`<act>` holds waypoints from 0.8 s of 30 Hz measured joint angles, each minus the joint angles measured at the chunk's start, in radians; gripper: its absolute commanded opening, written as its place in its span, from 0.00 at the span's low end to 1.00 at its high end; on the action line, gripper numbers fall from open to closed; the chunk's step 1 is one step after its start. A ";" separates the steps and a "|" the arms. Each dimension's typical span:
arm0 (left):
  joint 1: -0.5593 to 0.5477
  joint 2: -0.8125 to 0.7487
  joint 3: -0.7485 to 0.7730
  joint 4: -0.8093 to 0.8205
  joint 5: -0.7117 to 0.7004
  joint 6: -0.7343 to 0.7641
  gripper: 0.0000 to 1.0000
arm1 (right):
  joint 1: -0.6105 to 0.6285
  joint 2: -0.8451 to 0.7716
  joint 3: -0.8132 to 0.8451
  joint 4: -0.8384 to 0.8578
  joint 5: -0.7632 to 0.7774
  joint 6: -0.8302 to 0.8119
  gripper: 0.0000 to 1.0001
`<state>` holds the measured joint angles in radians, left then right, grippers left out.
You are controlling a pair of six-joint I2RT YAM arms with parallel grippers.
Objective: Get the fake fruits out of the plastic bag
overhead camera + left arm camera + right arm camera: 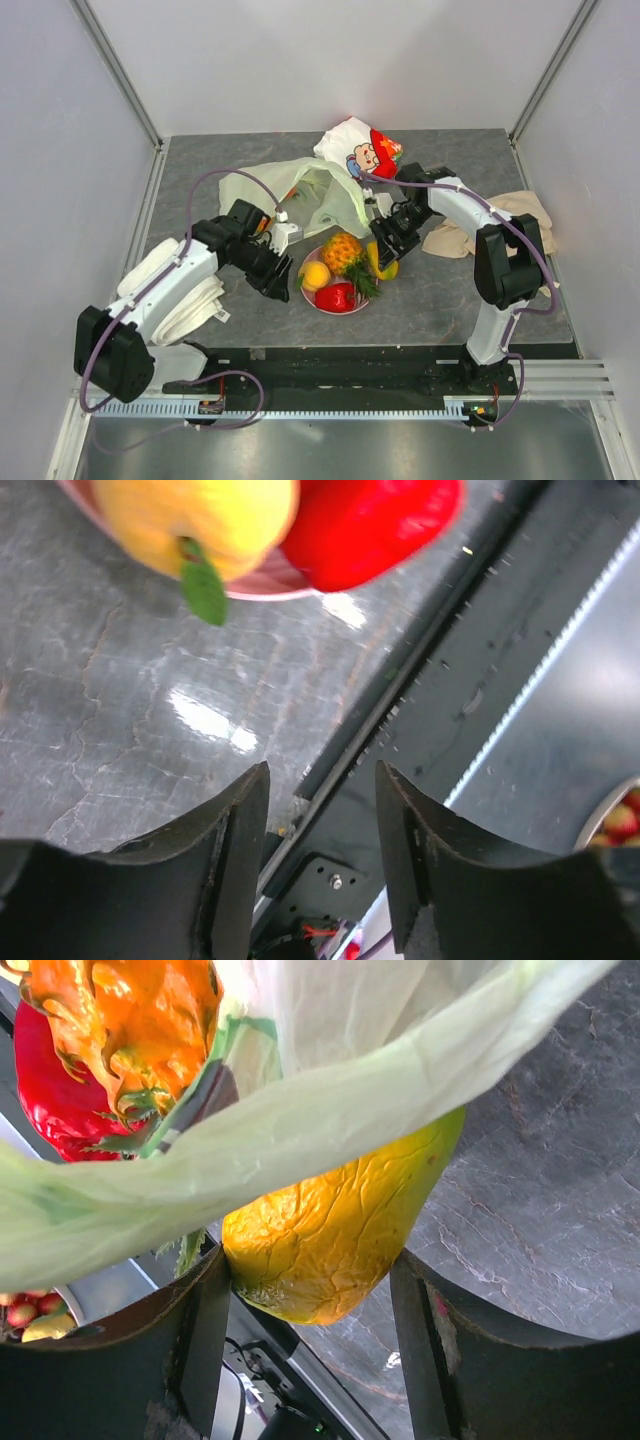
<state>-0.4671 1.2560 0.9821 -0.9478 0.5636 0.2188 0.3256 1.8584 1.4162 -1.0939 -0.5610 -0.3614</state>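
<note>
Black fingers (190, 1350) of the right gripper (310, 1260) sit closest, 1 on each side of the mango (330, 1250). They touch it on both sides, so I think they are holding it. The mango's long side runs from the lower left of that view up to the upper right. Its top end hides behind a strip of the plastic bag (300, 1130), which hangs in front of it. But the mango is already out of the bag.

From above, the mango (386, 263) is in the middle of the picture, just right of the pink plate (352, 308). The right gripper (385, 245) is the arm at it. The left gripper (280, 282) is on the far side of the plate. Its fingers are apart with nothing between them.

3 fruits lie on the plate: pineapple (343, 250), peach (315, 275) and red pepper (337, 297). I think the next move is to move the mango toward the plate. The plate has little room left, so the mango may bump the pineapple. The table (440, 300) is grey, flat and shiny, and the mango is rounded, so it might slip or roll.
</note>
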 measured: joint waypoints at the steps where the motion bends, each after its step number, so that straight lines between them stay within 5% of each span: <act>1: 0.000 0.015 -0.005 0.018 -0.013 -0.023 0.53 | 0.000 0.000 0.000 0.002 0.000 0.003 0.22; 9: 0.000 0.184 -0.050 0.182 -0.066 -0.312 0.51 | 0.000 0.000 -0.035 0.058 -0.029 0.094 0.22; 24: 0.001 0.236 -0.253 0.475 -0.004 -0.658 0.49 | 0.006 -0.027 -0.138 0.171 -0.075 0.224 0.22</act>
<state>-0.4660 1.4918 0.7296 -0.4732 0.5594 -0.4393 0.3321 1.8313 1.2785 -0.9234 -0.6357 -0.1375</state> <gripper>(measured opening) 0.487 0.665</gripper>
